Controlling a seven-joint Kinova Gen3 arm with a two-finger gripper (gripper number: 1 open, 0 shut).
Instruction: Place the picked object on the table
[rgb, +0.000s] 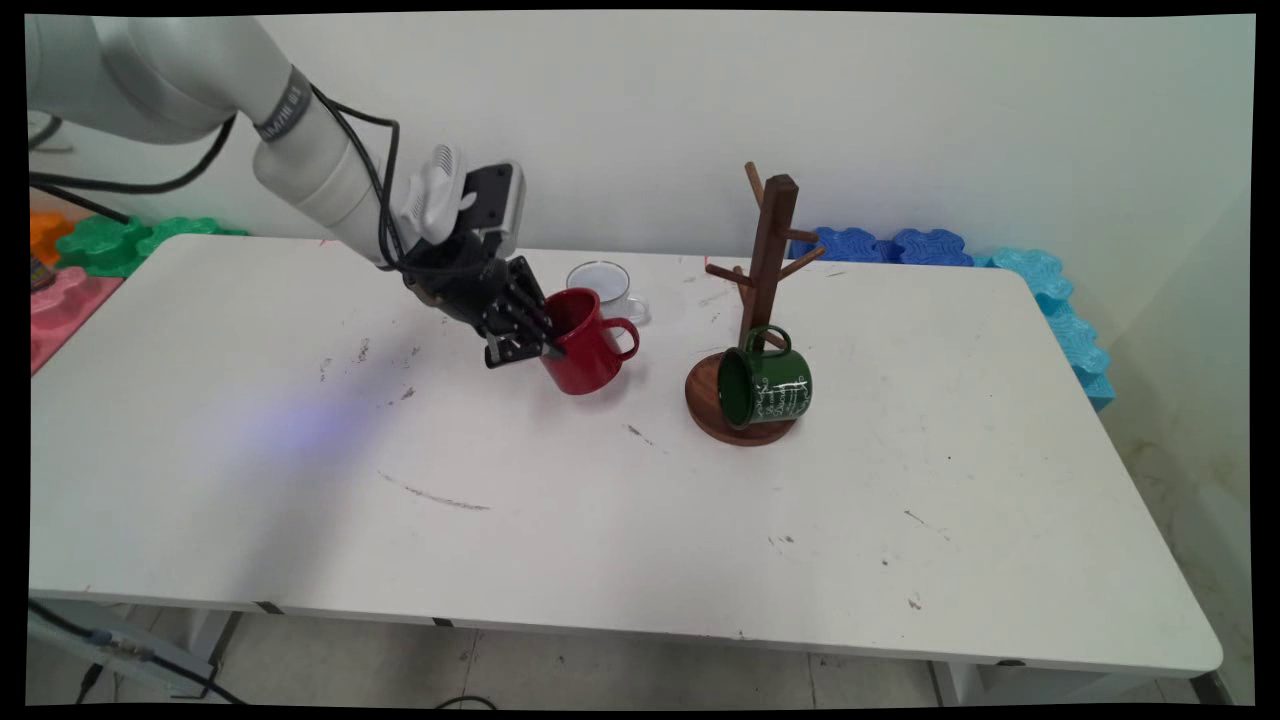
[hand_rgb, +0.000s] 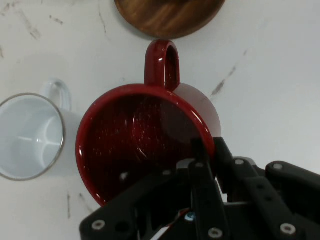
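Observation:
My gripper (rgb: 547, 346) is shut on the rim of a red mug (rgb: 585, 352), with one finger inside the cup and the other outside its wall. In the hand view the gripper (hand_rgb: 207, 152) pinches the near rim of the red mug (hand_rgb: 135, 140), whose handle points away towards a wooden base (hand_rgb: 167, 15). In the main view the mug leans slightly. I cannot tell whether its bottom rests on the table. A white mug (rgb: 603, 284) (hand_rgb: 30, 135) stands upright right behind it.
A wooden mug tree (rgb: 768, 250) stands right of the red mug, with a green mug (rgb: 766, 388) hanging on its side from a low peg over the round base (rgb: 703, 405). Blue foam tiles (rgb: 900, 245) line the back right edge, and green ones (rgb: 120, 240) the back left.

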